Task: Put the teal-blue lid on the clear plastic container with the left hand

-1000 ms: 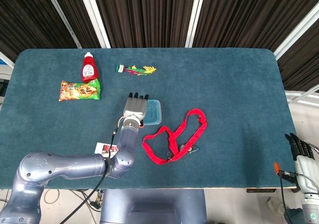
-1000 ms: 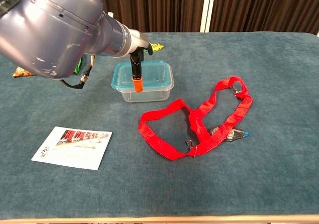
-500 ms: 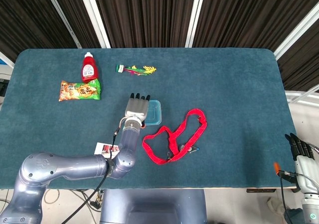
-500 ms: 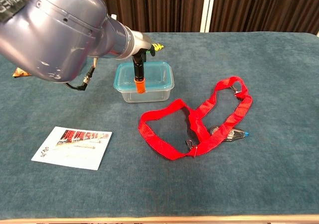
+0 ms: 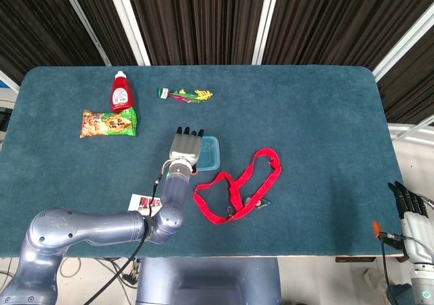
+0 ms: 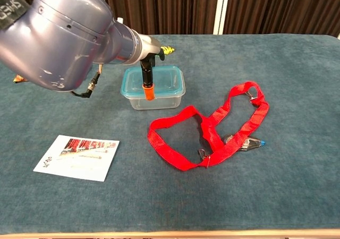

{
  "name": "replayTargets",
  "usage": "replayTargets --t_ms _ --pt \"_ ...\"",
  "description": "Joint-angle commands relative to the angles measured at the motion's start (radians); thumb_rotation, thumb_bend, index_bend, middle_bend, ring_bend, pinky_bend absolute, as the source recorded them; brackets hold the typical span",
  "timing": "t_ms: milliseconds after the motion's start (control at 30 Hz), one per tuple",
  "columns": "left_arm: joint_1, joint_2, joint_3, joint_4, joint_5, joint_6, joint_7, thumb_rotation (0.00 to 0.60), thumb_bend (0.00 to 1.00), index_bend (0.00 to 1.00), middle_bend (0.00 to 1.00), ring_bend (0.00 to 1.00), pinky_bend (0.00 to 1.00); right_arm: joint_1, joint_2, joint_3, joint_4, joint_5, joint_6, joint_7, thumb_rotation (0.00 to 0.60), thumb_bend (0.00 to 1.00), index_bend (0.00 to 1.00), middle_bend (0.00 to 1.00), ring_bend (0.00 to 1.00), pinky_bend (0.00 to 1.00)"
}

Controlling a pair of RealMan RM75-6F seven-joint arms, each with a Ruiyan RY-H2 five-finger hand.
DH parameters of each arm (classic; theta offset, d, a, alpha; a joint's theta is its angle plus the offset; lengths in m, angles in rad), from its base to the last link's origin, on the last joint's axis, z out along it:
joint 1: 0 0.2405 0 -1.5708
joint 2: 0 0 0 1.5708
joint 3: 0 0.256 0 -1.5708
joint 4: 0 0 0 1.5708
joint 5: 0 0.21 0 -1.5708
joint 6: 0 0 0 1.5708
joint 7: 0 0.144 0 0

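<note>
The teal-blue lid [image 5: 211, 153] lies on top of the clear plastic container [image 6: 159, 99] near the table's middle. In the chest view the lid [image 6: 166, 80] sits level on the container's rim. My left hand [image 5: 184, 146] is stretched flat, palm down, over the lid's left part, fingers straight and pointing away from me. It holds nothing; whether it touches the lid I cannot tell. In the chest view my left forearm hides part of the hand. My right hand [image 5: 407, 200] hangs off the table's near right corner, fingers straight, empty.
A red lanyard [image 5: 237, 186] with a clip lies just right of the container. A printed card [image 6: 78, 156] lies near the front left. At the back left are a red sauce bottle [image 5: 121, 92], a snack bag [image 5: 108, 123] and a small colourful bundle [image 5: 184, 95].
My left arm has shifted slightly to the right over the container. The lid has shifted slightly to the right; the container stays where it was.
</note>
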Motion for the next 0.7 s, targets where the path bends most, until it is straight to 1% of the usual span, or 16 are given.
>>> replayTargets --t_ms 33,400,700 --pt "0.001 0.000 -0.002 0.000 0.004 0.000 -0.002 0.600 0.20 0.07 0.35 0.02 0.00 0.000 -0.001 0.001 0.000 0.000 0.000 0.000 0.600 0.39 0.06 0.04 0.02 0.00" --pt "0.011 0.003 0.002 -0.014 0.018 0.002 -0.006 0.600 0.20 0.07 0.34 0.02 0.00 0.000 0.000 -0.001 0.000 -0.001 -0.001 0.000 0.600 0.39 0.06 0.04 0.02 0.00" --pt "0.013 0.012 0.004 -0.027 0.028 0.009 -0.003 0.600 0.18 0.06 0.30 0.02 0.00 0.000 -0.001 -0.001 0.000 0.001 -0.002 -0.002 0.600 0.39 0.06 0.04 0.02 0.00"
